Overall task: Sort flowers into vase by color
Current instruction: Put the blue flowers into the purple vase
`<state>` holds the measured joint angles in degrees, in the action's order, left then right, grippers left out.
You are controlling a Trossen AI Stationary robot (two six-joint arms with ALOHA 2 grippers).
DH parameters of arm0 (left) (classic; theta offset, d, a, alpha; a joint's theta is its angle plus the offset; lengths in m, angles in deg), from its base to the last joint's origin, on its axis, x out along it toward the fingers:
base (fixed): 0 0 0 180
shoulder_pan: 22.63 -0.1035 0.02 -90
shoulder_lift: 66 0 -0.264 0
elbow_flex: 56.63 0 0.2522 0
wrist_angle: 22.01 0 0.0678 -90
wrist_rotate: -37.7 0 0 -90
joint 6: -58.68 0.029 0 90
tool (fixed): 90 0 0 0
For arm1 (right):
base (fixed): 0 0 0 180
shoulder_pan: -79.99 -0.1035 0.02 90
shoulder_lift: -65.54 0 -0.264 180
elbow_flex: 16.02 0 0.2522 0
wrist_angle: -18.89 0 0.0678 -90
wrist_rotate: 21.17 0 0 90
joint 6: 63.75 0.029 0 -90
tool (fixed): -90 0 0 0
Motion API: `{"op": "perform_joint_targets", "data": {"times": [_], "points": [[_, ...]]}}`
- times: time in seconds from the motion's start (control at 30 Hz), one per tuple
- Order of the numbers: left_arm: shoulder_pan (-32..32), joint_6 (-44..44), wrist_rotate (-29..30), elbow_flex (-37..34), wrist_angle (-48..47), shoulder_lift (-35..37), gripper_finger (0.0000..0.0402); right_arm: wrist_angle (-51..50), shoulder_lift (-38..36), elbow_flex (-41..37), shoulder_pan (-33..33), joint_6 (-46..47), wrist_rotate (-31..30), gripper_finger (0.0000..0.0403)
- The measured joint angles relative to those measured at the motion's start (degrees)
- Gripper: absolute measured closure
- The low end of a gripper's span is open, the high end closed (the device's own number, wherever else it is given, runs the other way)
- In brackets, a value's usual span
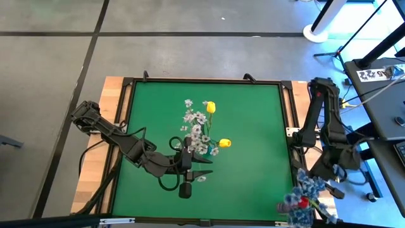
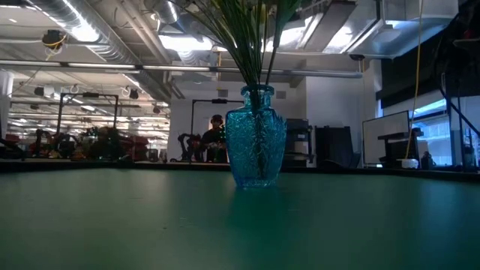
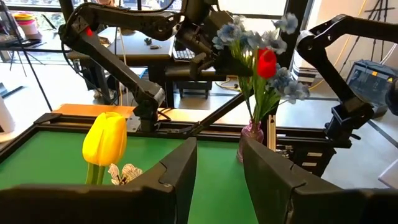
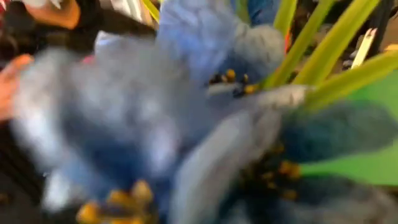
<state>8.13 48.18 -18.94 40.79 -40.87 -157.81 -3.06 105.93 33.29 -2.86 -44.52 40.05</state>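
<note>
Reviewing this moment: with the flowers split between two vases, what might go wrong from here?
1. The pink vase with the blue flowers and red bud stands on the green mat by the table's edge; a nudge from the right gripper might tip it off.
2. The left gripper, jaws part open, sits beside the blue vase; swinging could catch the yellow tulips or white sprigs.

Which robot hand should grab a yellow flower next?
Probably the left hand. It is part open, high above the green mat, right beside the blue vase that holds the yellow flowers. The right hand is off the mat's edge, up against the blue flowers.
</note>
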Motion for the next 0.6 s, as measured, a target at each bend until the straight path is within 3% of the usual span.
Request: {"op": "perform_joint_targets", "data": {"times": [0.4, 0.6], "points": [[0.0, 0.4, 0.0, 0.0, 0.0, 0.0, 0.0276, -4.3, 0.4, 0.0, 0.0, 3.4, 7.0, 0.0304], [-0.9, -4.2, 0.0, 0.0, 0.0, 0.0, 0.0276, -15.6, -0.1, 3.8, 0.1, 7.8, 9.0, 0.0241]]}}
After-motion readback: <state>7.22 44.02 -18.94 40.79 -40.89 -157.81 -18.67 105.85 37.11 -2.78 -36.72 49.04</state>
